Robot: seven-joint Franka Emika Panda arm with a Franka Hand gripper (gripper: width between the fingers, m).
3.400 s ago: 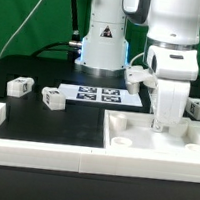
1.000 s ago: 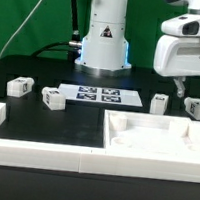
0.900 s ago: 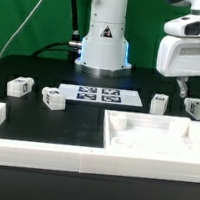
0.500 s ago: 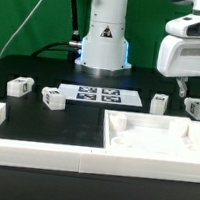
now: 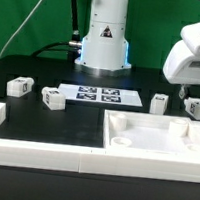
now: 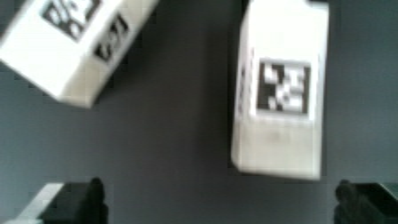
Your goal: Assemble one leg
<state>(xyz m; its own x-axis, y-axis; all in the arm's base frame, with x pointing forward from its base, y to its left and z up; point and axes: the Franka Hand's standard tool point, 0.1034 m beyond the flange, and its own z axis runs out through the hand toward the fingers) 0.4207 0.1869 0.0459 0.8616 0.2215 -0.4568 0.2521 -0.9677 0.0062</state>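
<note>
Four small white cuboid blocks with black-and-white square tags lie on the black tabletop. The leftmost leg (image 5: 19, 85) and second leg (image 5: 54, 99) lie near each other. The third leg (image 5: 160, 103) and rightmost leg (image 5: 197, 107) lie apart at the exterior view's right.

On the table (image 5: 26, 115) the marker board (image 5: 101, 95) lies behind the tray (image 5: 136, 117). The far-left leg (image 5: 19, 86) and second leg (image 5: 54, 99) lie to the exterior view's left of it. The third leg (image 5: 160, 103) and far-right leg (image 5: 196, 107) lie to its right, below the end effector (image 5: 183, 92).
</note>
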